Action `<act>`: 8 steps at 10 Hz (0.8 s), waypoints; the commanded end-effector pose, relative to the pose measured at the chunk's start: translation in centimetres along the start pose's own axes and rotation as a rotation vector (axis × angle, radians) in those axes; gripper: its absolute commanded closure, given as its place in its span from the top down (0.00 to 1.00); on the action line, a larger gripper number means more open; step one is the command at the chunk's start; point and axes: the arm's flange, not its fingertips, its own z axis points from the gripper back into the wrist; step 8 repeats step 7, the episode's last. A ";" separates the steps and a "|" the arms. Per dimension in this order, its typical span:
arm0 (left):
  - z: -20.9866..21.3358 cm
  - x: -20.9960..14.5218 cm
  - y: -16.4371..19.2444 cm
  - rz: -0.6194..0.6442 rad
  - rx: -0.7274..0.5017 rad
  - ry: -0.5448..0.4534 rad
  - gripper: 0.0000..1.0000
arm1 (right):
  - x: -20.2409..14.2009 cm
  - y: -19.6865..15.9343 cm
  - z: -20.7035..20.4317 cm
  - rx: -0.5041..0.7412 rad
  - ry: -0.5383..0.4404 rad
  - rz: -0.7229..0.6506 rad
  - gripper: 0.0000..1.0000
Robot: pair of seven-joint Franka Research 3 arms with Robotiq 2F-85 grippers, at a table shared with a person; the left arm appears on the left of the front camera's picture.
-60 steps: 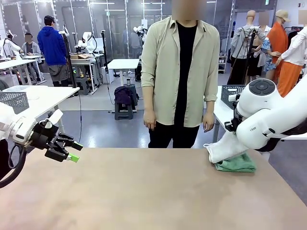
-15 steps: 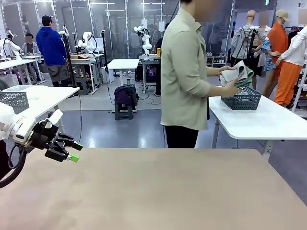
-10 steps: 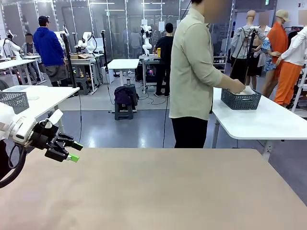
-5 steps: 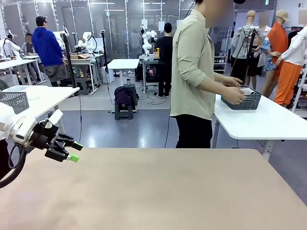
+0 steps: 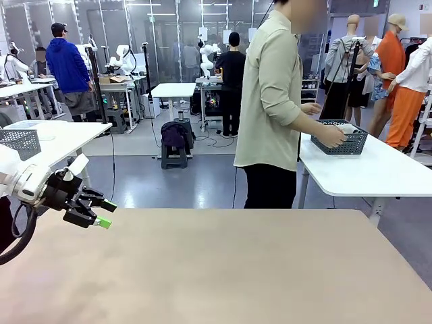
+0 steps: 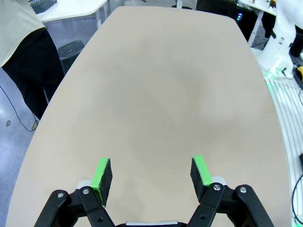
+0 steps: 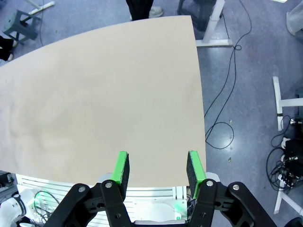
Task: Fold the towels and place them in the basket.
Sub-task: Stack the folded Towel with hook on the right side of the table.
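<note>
Front view: left gripper [image 5: 101, 213] hangs over the tan table's [image 5: 216, 270] left edge, jaws apart, empty. Beyond, a person's hand [image 5: 332, 137] grips the wire-mesh basket [image 5: 341, 140] on a white side table [image 5: 368, 169]; a cream-white towel [image 5: 348, 128] lies inside.
Left wrist view: green pads [image 6: 102, 173] wide apart above bare tabletop.
Right wrist view: right gripper [image 7: 157, 169] parted, empty, over the table edge.

Matt, smooth tan table top [image 5: 223, 270] lower frame; dark wire-mesh basket [image 5: 341, 143] on a smooth white table [image 5: 378, 172] at right, pale cloth towels [image 5: 347, 128] inside; person's shirt [image 5: 270, 94] soft matt fabric; left gripper [image 5: 102, 214] matt black with green pads.
</note>
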 end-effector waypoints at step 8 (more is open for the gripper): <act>0.1 0.0 0.0 -0.006 -0.003 0.005 0.85 | 0.1 -0.1 0.1 -0.011 -0.008 0.003 0.62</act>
